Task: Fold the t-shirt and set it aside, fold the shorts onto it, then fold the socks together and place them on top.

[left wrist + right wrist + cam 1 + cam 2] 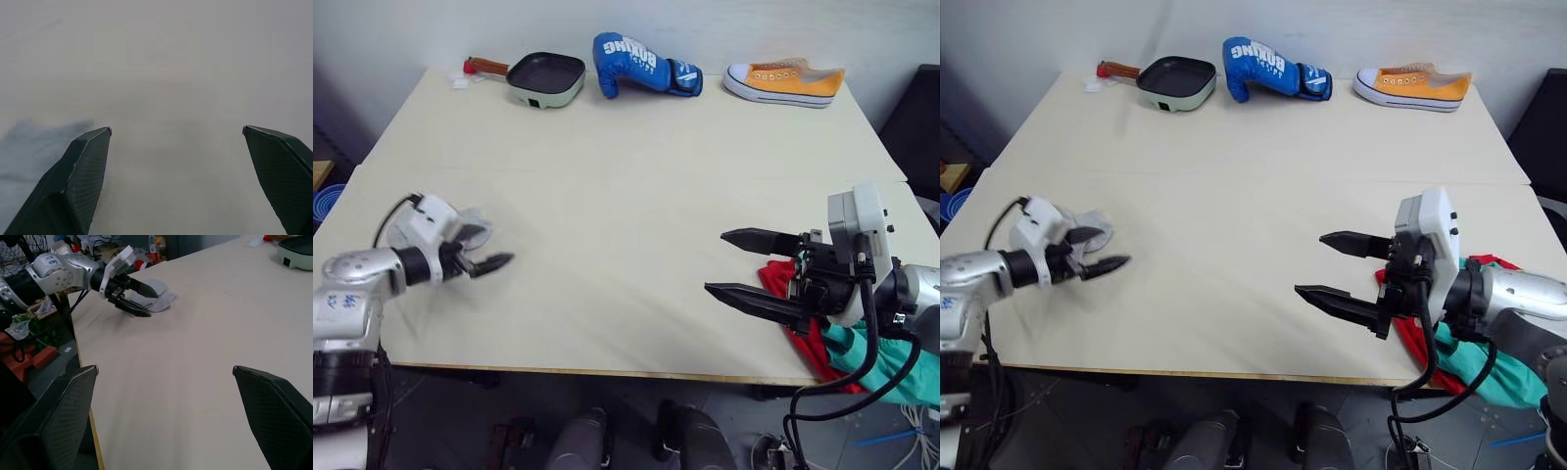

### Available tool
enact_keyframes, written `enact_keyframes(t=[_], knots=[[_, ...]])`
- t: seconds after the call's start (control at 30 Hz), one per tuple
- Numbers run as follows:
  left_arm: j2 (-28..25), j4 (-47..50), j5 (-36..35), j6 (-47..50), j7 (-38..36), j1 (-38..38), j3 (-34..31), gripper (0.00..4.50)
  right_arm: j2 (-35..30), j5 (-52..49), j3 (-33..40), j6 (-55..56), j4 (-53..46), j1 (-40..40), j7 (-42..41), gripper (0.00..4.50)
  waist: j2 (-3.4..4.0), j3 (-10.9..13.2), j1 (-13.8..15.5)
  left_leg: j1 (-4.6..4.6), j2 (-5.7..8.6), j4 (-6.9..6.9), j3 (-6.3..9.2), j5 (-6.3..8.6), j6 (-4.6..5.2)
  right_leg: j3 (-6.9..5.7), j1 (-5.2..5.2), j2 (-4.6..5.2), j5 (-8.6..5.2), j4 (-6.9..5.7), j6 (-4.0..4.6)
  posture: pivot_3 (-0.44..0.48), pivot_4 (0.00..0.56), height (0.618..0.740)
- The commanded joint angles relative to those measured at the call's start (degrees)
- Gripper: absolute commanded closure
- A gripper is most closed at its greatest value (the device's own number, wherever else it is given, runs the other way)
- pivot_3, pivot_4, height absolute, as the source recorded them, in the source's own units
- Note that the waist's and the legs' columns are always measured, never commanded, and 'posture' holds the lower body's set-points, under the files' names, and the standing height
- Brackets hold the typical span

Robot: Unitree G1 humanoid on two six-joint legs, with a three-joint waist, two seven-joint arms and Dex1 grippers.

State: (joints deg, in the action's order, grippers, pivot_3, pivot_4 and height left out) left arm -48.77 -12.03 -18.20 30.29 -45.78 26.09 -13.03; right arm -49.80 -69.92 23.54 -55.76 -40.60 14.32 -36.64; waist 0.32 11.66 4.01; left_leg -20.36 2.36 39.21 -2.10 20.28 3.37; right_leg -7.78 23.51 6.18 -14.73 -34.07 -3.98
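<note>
The light grey socks (470, 231) lie in a small heap near the table's left edge, also seen in the right wrist view (159, 297). My left gripper (495, 251) is open right beside them, its fingers partly over the heap and holding nothing. The red t-shirt (779, 278) and the teal-green shorts (873, 364) are bunched together and hang over the table's front right edge, largely hidden behind my right arm. My right gripper (715, 261) stands open just left of the t-shirt, above the bare table, with nothing between its fingers.
Along the far edge of the cream table (626, 176) sit a pale green pan (546, 78) with a brown handle, a blue boxing glove (641, 65) and an orange sneaker (783, 82). In the right wrist view, clutter (29, 323) stands past the table's left edge.
</note>
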Motion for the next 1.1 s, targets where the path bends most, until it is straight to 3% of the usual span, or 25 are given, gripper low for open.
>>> enact_keyframes(t=[0.03, 0.27, 0.47, 0.57, 0.7, 0.83, 0.93, 1.0, 1.1], knots=[[0.3, -2.2, 1.1, 2.8, 3.1, 2.0, 0.0, 0.00, 0.0, 0.0, -0.6, 2.7, -0.5, -0.3, 0.3, 0.01, -0.01, 0.0, -0.1, 0.00, 0.00, 0.00, -0.02, 0.03, 0.03, 0.00, 0.00, 0.00, 0.02, -0.05, -0.02, 0.000, 0.150, 0.740], [2.1, -8.9, 7.3, 2.5, 13.8, 5.2, 1.0, 0.00, -0.5, -0.3, -1.2, 4.7, -1.8, -2.6, 0.3, 0.01, -0.16, 0.0, -1.0, -0.03, -0.02, -0.05, -0.10, 0.06, 0.07, -0.05, 0.03, -0.04, 0.03, -0.04, -0.04, 0.000, 0.150, 0.740], [5.0, -16.5, 9.3, 4.3, 17.6, 9.1, 2.8, 0.00, -0.7, -0.8, -2.0, 5.9, -1.8, -2.4, 1.3, 0.01, -0.29, 0.0, -1.0, 0.03, -0.02, -0.04, -0.13, 0.05, 0.07, -0.01, 0.02, -0.03, 0.03, -0.11, -0.04, 0.000, 0.150, 0.740], [6.1, -21.3, 9.4, 5.1, 17.5, 11.0, 3.0, 0.59, -0.8, -0.7, -2.5, 6.3, -1.5, -1.5, 1.8, 0.00, -0.32, -0.1, -0.8, 0.04, -0.02, -0.03, -0.13, 0.05, 0.07, -0.02, 0.02, -0.02, 0.03, -0.13, -0.04, 0.000, 0.150, 0.740], [5.4, -28.2, 9.4, 6.6, 18.8, 12.4, 1.6, 1.81, -0.7, -0.6, -2.4, 6.6, -1.4, -1.8, 2.3, 0.00, -0.31, -0.1, -1.0, 0.12, -0.01, -0.02, -0.18, 0.05, 0.06, 0.02, -0.01, 0.00, 0.03, -0.23, -0.04, 0.000, 0.150, 0.740], [5.2, -27.2, 7.3, 12.2, 18.9, 13.3, -0.9, 3.04, 0.1, -2.4, -1.7, 6.9, -1.2, -2.8, 4.5, 0.00, -0.28, -0.1, -1.4, 0.17, -0.03, -0.02, -0.23, 0.05, 0.05, 0.07, 0.01, 0.00, 0.03, -0.31, -0.04, 0.000, 0.150, 0.740], [6.3, -22.8, 6.1, 16.1, 17.9, 12.6, -0.7, 3.98, 0.0, -3.0, -1.3, 7.2, -1.1, -3.7, 5.6, 0.00, -0.28, -0.1, -1.3, 0.18, -0.03, -0.02, -0.25, 0.05, 0.05, 0.09, 0.02, 0.00, 0.03, -0.33, -0.04, 0.000, 0.150, 0.740], [9.7, -11.2, 1.6, 26.1, 17.6, 10.7, -0.3, 4.48, -0.5, -1.9, -1.4, 7.3, -1.6, -5.5, 5.2, 0.00, -0.27, -0.1, -1.1, 0.16, 0.00, -0.02, -0.25, 0.05, 0.05, 0.10, 0.01, 0.03, 0.03, -0.32, -0.04, 0.000, 0.150, 0.740], [14.9, 1.6, -3.5, 36.9, 18.3, 9.0, -0.5, 4.48, -1.4, 0.8, -2.1, 7.7, -2.5, -8.2, 3.9, 0.00, -0.27, -0.1, 0.1, 0.12, 0.15, 0.03, -0.09, 0.03, 0.09, 0.29, -0.05, 0.15, 0.03, -0.30, -0.04, 0.000, 0.150, 0.740]])
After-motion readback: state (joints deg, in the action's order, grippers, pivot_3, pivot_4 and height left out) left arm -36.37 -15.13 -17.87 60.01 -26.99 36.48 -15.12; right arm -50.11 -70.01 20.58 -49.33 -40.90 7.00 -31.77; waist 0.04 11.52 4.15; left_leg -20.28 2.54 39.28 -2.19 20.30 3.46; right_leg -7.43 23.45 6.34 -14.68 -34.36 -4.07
